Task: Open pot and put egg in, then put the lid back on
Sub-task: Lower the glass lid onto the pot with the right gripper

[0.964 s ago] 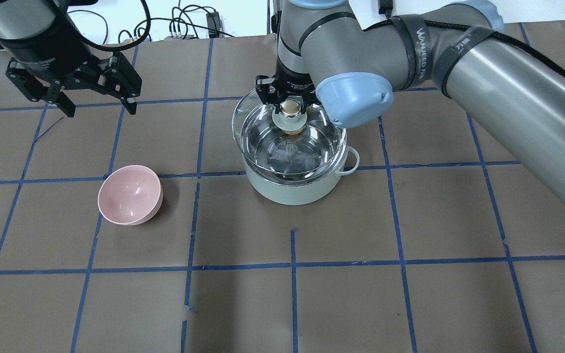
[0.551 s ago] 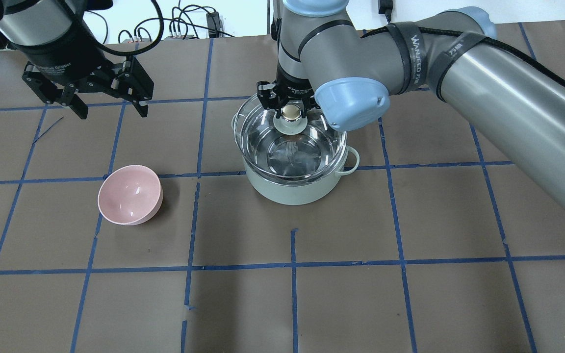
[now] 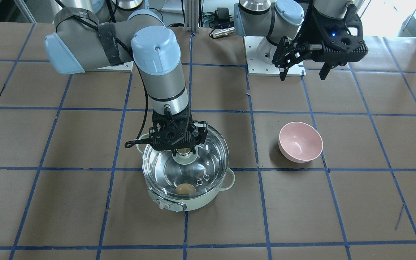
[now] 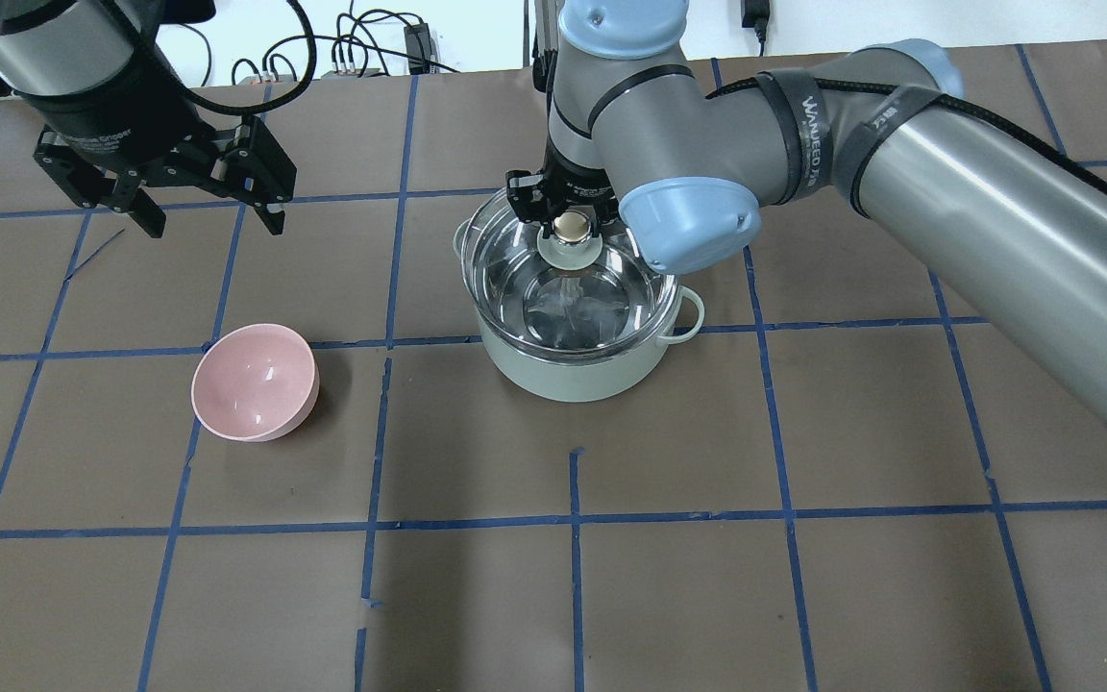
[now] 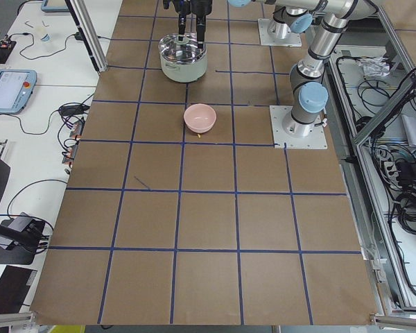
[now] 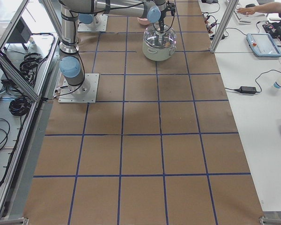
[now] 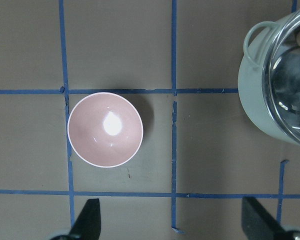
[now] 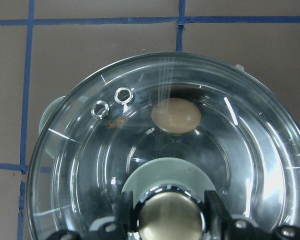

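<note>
- Under everything: brown table (image 4: 803, 596) with a blue tape grid.
- Coming in from the right side, reaching across over the pot: right arm (image 4: 996, 211), wrist pointing straight down.
- Up over the far-left squares: left arm (image 4: 102, 86), well apart from the pot.
- Near table centre: mint-green pot (image 4: 568, 380), upright, control dial on the operators' side, loop handles out to both sides.
- Across the pot mouth: clear glass lid (image 3: 164, 169), level, at about rim height. Can't tell from any view whether fully seated.
- Left of the pot, well apart: pink bowl (image 4: 256, 382), mouth up, sitting by a tape line.
- Above the table beyond the bowl: left gripper (image 4: 213, 227), fingers spread wide, gripping nothing.
- Dead centre over the lid: right gripper (image 4: 570, 229), fingers pinched in on the beige-gold knob (image 8: 169, 217) from both sides.
- Inside the pot on the steel floor, visible through the glass: brown egg (image 3: 185, 189), off-centre toward the dial side, near the two vent holes (image 8: 123, 95) as seen from the right wrist.
</note>
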`<state>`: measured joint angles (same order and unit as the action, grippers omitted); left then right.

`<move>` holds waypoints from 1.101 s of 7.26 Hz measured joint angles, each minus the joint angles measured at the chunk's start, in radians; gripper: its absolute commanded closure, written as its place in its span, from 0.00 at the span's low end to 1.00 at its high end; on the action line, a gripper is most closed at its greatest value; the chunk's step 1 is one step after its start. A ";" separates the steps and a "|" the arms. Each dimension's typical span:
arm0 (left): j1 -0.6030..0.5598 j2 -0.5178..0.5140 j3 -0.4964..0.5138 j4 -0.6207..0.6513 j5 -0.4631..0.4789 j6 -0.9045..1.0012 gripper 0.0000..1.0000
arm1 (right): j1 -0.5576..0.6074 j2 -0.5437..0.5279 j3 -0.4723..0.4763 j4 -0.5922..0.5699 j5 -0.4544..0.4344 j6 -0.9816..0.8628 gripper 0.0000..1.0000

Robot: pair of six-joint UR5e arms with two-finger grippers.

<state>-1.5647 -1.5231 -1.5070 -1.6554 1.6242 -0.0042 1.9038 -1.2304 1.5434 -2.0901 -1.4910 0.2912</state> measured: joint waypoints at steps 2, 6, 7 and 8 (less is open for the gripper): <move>0.000 0.001 0.000 0.000 0.003 -0.001 0.00 | -0.008 -0.002 0.006 -0.002 -0.001 -0.021 0.60; 0.000 -0.001 0.000 0.001 -0.003 -0.003 0.00 | -0.012 -0.005 0.008 -0.002 0.001 -0.035 0.60; 0.001 0.000 0.000 0.001 -0.002 -0.003 0.00 | -0.012 -0.006 0.006 -0.001 0.002 -0.023 0.60; 0.002 0.000 0.000 0.002 -0.005 -0.004 0.00 | -0.011 -0.007 0.005 -0.001 0.003 -0.011 0.60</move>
<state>-1.5627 -1.5232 -1.5068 -1.6533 1.6191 -0.0080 1.8928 -1.2371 1.5481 -2.0910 -1.4881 0.2800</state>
